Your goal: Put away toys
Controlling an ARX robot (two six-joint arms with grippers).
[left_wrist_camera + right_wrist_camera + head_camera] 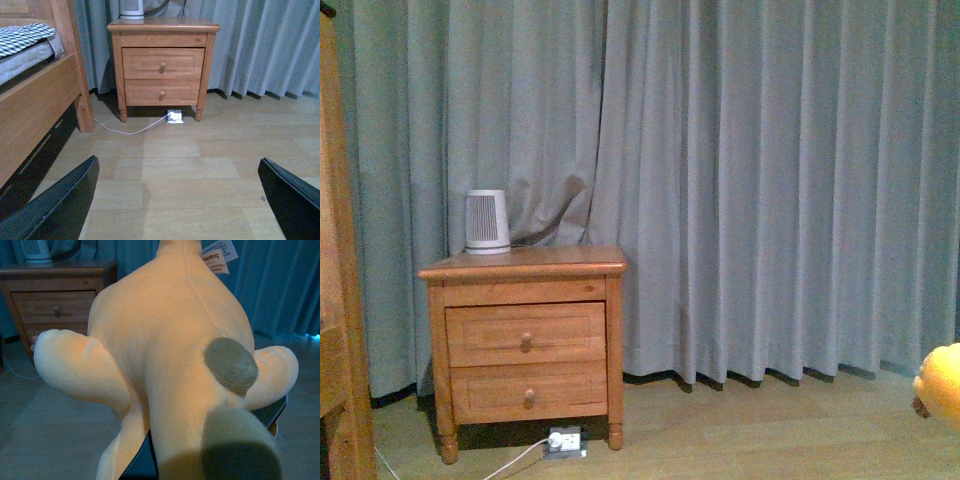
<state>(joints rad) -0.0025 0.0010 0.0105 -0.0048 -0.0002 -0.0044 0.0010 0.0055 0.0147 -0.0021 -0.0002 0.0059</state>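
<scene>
Filling the right wrist view, the plush animal point(170, 340) sat close to the lens, orange-yellow with brownish patches and a paper tag. The right gripper point(210, 440) appeared clamped on its lower body, with dark jaw parts showing on either side. In the front view the toy peeked in at the right edge, well apart from the nightstand point(525, 300). The left gripper point(177, 165) gaped wide over the wooden floor point(200, 145), holding nothing. The toy looked light, soft and squashy. Its thick body seemed a surer hold than a floppy limb.
</scene>
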